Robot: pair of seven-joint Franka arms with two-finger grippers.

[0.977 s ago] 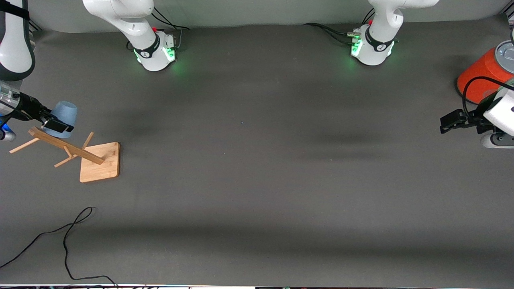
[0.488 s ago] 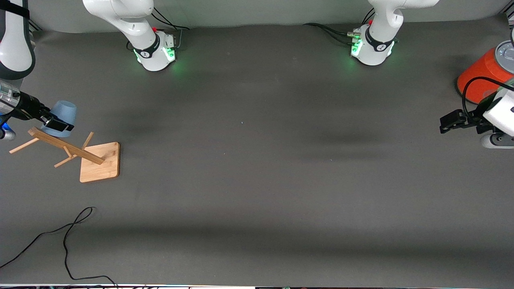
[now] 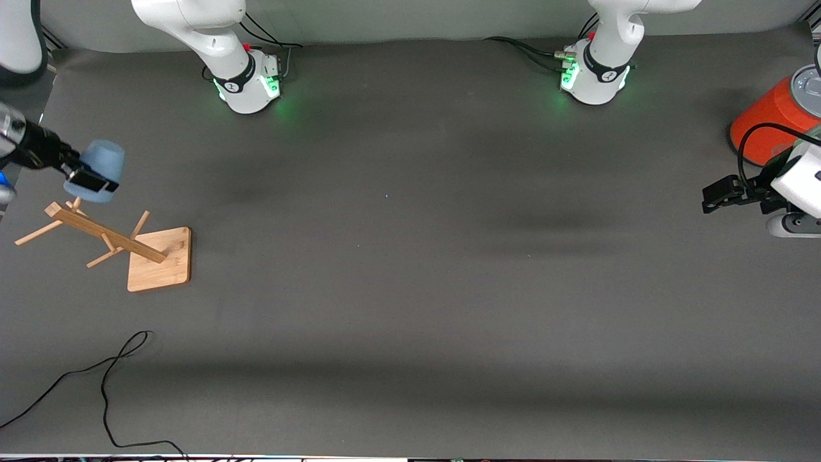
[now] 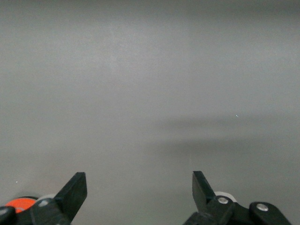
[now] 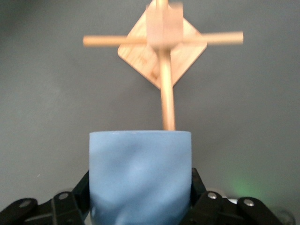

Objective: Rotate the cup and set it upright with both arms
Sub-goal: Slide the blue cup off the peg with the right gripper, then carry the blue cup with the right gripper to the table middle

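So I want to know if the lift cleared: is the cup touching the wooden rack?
Hard to tell. The front view shows no bare table between the cup, shut in the right end effector, and the wooden rack; its top peg is still partly hidden by the cup.

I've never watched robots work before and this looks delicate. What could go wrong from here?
The right gripper holds the cup in the air just above the wooden rack, so a dip could knock a peg and tip the rack. The fingers pinch the cup only near its rim, so it might slip while turning. The open left gripper waits beside the orange can, so a handover means a long carry.
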